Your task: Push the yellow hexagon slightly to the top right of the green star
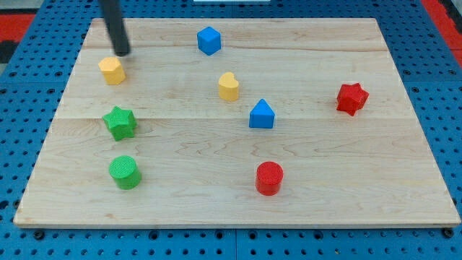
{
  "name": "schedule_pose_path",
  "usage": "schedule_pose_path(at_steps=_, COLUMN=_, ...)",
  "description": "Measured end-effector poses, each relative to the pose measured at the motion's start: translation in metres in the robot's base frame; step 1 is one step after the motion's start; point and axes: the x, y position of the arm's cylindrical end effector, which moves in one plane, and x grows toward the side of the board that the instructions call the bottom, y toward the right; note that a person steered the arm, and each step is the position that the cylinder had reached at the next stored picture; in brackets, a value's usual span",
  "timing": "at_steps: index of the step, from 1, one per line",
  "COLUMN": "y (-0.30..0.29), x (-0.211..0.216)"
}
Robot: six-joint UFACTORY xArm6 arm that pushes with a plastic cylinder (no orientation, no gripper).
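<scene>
The yellow hexagon (112,70) sits near the board's upper left. The green star (120,122) lies below it, slightly to the right. My tip (123,53) is moving just above and right of the yellow hexagon, close to it but apart. The dark rod rises from the tip to the view's top edge.
A green cylinder (125,172) lies below the green star. A blue cube (208,40) is at top centre. A yellow heart-like block (229,86), a blue triangle (261,115), a red cylinder (269,178) and a red star (351,98) lie to the right. The wooden board (361,180) ends on blue pegboard.
</scene>
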Motion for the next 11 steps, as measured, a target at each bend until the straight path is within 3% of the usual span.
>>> schedule_pose_path(at_steps=1, y=-0.057, x=0.030)
schedule_pose_path(at_steps=3, y=0.035, x=0.041)
schedule_pose_path(at_steps=5, y=0.029, x=0.065)
schedule_pose_path(at_steps=6, y=0.092, x=0.077)
schedule_pose_path(at_steps=7, y=0.201, x=0.076)
schedule_pose_path(at_steps=9, y=0.161, x=0.071)
schedule_pose_path(at_steps=11, y=0.086, x=0.094)
